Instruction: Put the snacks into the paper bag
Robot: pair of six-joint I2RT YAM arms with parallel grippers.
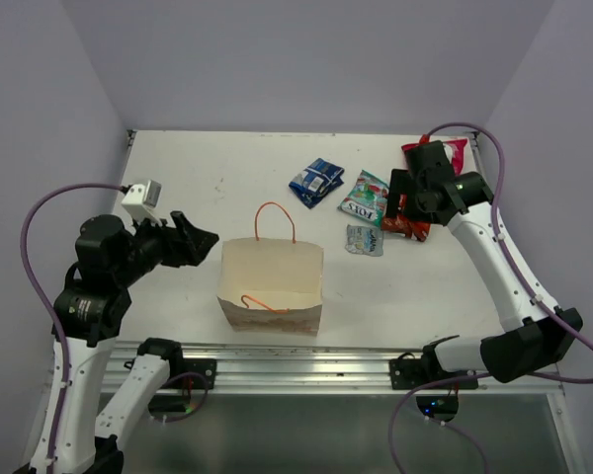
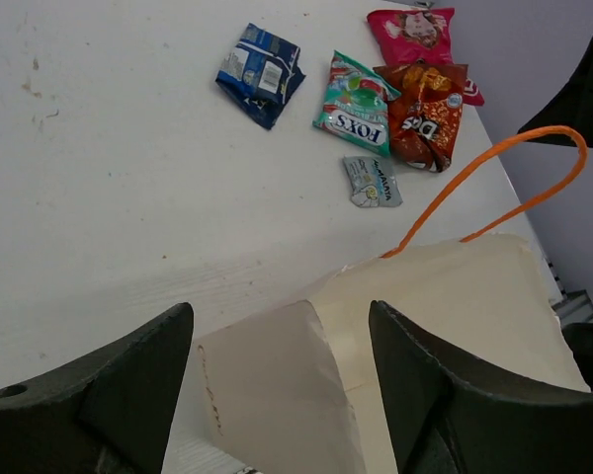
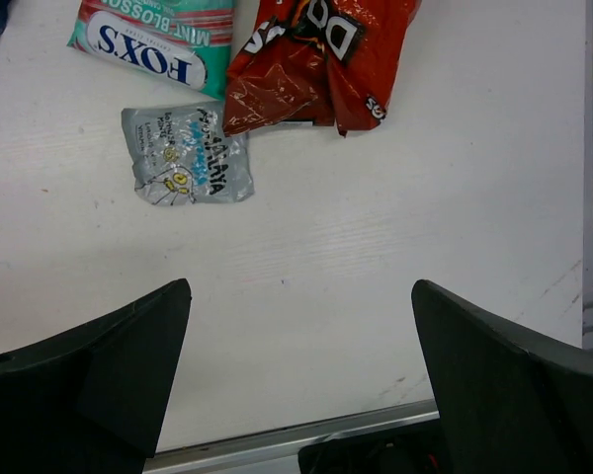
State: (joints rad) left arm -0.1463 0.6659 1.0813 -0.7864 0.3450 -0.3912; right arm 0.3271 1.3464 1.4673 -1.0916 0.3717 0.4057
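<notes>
- Snacks lie in a loose cluster on the far right part of the white table (image 1: 208,168), all outside the paper bag (image 1: 272,281).
- The bag stands upright near the front edge with its mouth open upward. One orange handle (image 1: 275,219) arches above the far rim, and the other handle (image 1: 262,301) has flopped inside.
- The blue packet (image 1: 316,182) sits furthest left of the group, apart from the rest.
- The green-white packet (image 1: 364,197) lies just right of it, with the orange-red packet (image 2: 425,117) overlapping its right edge.
- The small silvery-grey packet (image 3: 188,153) lies flat just in front of those two, its corner under the orange-red one's lower edge.
- The red-pink bag (image 2: 413,35) lies at the back, touching the top of the orange-red packet.
- The left gripper (image 2: 279,311) is spread wide and empty, hovering just left of the bag and pointing at its side wall.
- The right gripper (image 3: 301,291) is also spread wide and holds nothing. It hangs above bare table just in front of the silvery-grey and orange-red packets.
</notes>
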